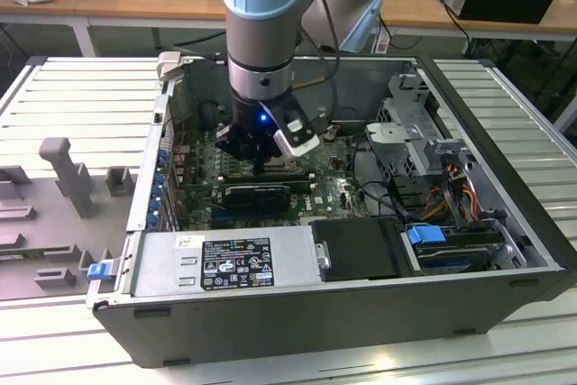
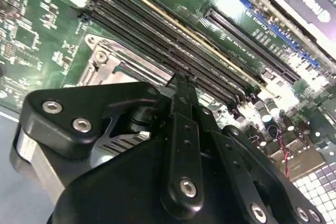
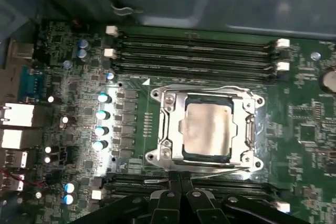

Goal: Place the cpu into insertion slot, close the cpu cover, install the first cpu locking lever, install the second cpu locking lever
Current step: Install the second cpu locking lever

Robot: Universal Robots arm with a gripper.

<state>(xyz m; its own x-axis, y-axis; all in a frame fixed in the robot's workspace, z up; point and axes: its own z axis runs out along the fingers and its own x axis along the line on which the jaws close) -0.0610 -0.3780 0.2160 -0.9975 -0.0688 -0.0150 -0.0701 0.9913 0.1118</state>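
Observation:
In the first wrist view the cpu (image 3: 206, 129) lies in the insertion slot (image 3: 154, 156), its silver top showing through the window of the cpu cover (image 3: 170, 124), which lies flat over it. One thin locking lever (image 3: 210, 88) runs along the socket side nearest the upper memory slots. A second lever (image 3: 215, 167) runs along the opposite side. My gripper (image 3: 181, 179) is shut, its black fingertips right beside that second lever with nothing visible between them. The second wrist view shows the gripper (image 2: 181, 80) tip close to the socket's metal corner (image 2: 105, 61). In the exterior view the gripper (image 1: 261, 167) hangs low over the motherboard.
Long black memory slots (image 3: 194, 45) flank the socket on two sides. A row of capacitors (image 3: 102, 114) stands beside it. The open case holds a power supply (image 1: 234, 263), a drive cage (image 1: 424, 132) and loose cables (image 1: 451, 196). Grey fixtures (image 1: 63, 169) sit at the exterior view's left.

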